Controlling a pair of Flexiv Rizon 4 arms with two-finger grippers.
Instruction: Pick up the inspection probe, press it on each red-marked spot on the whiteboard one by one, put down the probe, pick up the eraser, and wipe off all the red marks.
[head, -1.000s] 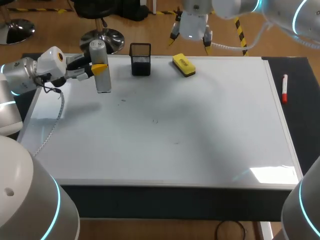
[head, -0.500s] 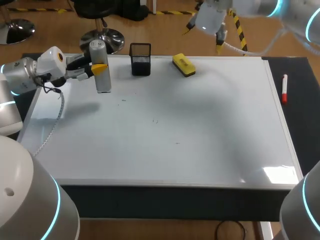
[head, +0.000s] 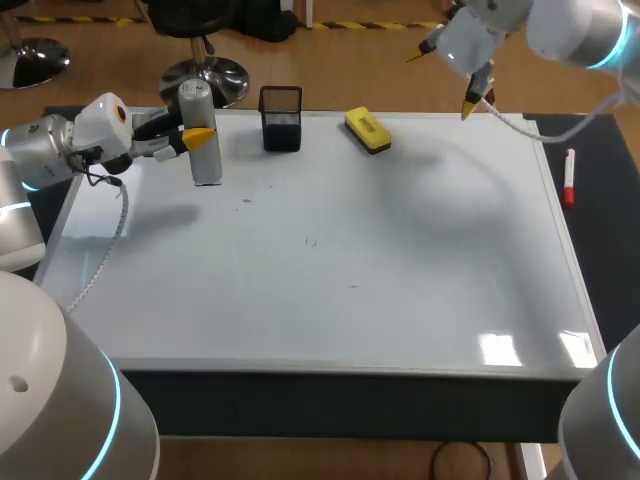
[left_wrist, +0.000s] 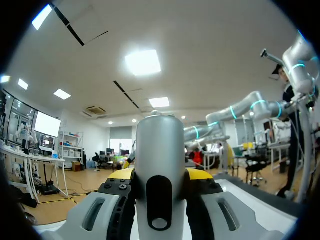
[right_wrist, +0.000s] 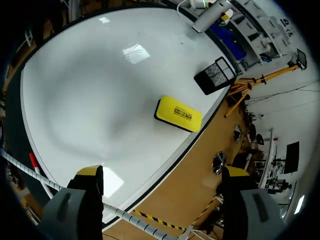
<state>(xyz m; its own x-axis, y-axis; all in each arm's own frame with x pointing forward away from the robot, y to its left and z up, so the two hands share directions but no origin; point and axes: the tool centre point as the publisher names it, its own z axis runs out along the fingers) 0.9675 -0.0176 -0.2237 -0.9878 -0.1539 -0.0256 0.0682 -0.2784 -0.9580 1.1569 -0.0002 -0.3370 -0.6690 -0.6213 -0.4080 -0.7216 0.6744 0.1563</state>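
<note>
Holding a silver probe (head: 207, 165) upright, the left gripper (head: 195, 138) sat at the upper left of the head view, with its yellow-tipped fingers pinching the cylinder from both sides. The probe's base hung well above the left part of the whiteboard (head: 400, 260). The right gripper (head: 441, 82) hung above the board's far edge at the upper right, fingers spread wide and holding nothing.

A yellow eraser (head: 367, 131) lay flat on the board near its far edge, in the upper middle of the frame. It sat down and to the left of the right gripper, with its long side running diagonally from upper left to lower right. A black mesh cup (head: 281, 118) stood between the probe and the eraser. A red marker (head: 569, 178) lay on the dark mat beside the board's right edge.

No red marks could be made out on the board, only a few faint specks. The empty right arm looked the nearer one to the eraser, and its spread fingers would likely need turning to close across the eraser's short side.
</note>
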